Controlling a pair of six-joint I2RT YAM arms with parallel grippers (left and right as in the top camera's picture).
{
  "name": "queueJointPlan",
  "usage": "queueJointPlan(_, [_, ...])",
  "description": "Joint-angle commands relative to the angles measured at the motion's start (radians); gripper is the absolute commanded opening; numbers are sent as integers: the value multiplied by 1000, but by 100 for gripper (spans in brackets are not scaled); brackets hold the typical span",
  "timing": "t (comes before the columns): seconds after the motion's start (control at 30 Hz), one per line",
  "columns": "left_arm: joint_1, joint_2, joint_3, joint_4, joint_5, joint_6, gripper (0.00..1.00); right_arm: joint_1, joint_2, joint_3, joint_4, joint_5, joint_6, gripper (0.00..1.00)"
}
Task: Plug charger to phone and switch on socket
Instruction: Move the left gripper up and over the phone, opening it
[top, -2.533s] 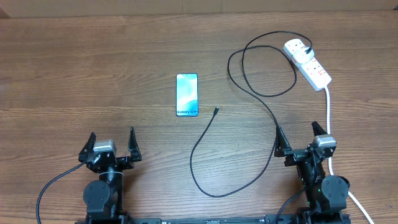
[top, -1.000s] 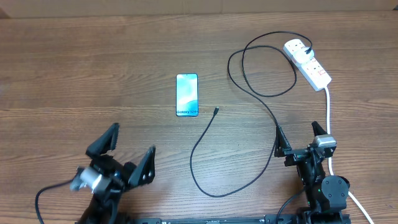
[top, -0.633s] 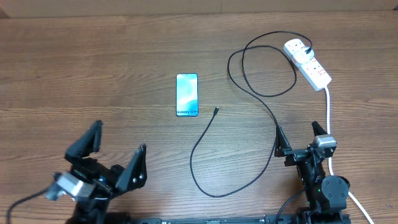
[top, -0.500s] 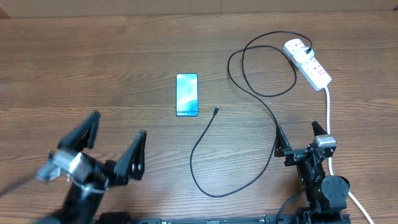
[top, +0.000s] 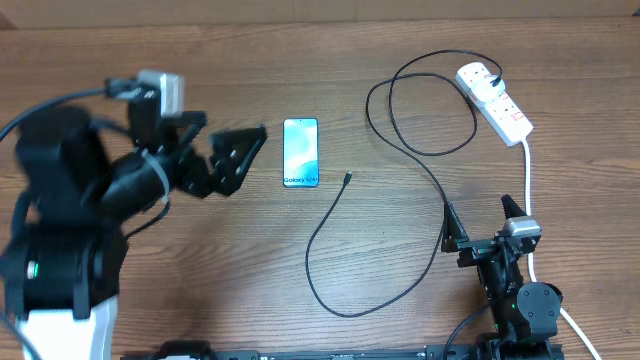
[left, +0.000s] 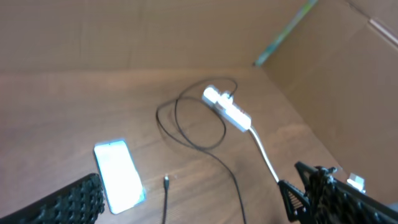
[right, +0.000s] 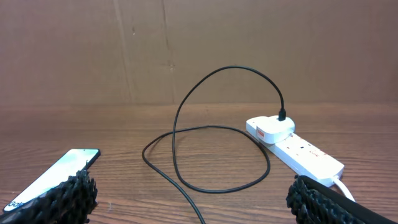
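Note:
The phone lies flat at mid-table with its blue-teal screen up. It also shows in the left wrist view and the right wrist view. The charger's connector tip lies just right of the phone, apart from it. Its black cable loops back to the white plug head, which sits in the socket strip. My left gripper is open and empty, raised just left of the phone. My right gripper is open and empty at the front right.
The strip's thick white cord runs forward past my right arm. The black cable sweeps in a wide curve across the front middle of the table. A cardboard wall stands behind the table.
My left arm has risen from the front edge and swung forward, bringing its open gripper up beside the phone. The right arm, phone and cable have not moved.

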Motion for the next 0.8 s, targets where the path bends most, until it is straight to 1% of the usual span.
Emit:
queueJointPlan(0.0, [-106,112,155,-120,-235,-37,100,-3,-11,-10,3,3,3,100])
queueJointPlan(0.1, [-242,271,346,-339,-589,-113,100,-3,-11,-10,3,3,3,100])
queueJointPlan(0.13, [-278,328,410,-407,-687,-137,100,-3,-11,-10,3,3,3,100])
queueJointPlan(0.17, [-308,385,473,-468,-760,-156,100,-3,-11,-10,3,3,3,100])
queueJointPlan(0.2, [-330,444,536,-522,-801,-167,100,-3,-11,-10,3,3,3,100])
queueJointPlan(0.3, [-360,564,646,-579,-780,-166,100,-3,-11,-10,3,3,3,100])
queueJointPlan(0.47, [-371,671,658,-542,-580,-166,100,-3,-11,-10,3,3,3,100])
queueJointPlan(0.53, [-371,708,657,-543,-573,-168,100,-3,-11,-10,3,3,3,100])
queueJointPlan(0.63, [-362,765,657,-547,-596,-301,100,-3,-11,-10,3,3,3,100])
queueJointPlan(0.67, [-362,784,657,-547,-594,-328,100,-3,-11,-10,3,3,3,100])
queueJointPlan(0.77, [-367,827,657,-568,-611,-327,100,-3,-11,-10,3,3,3,100])
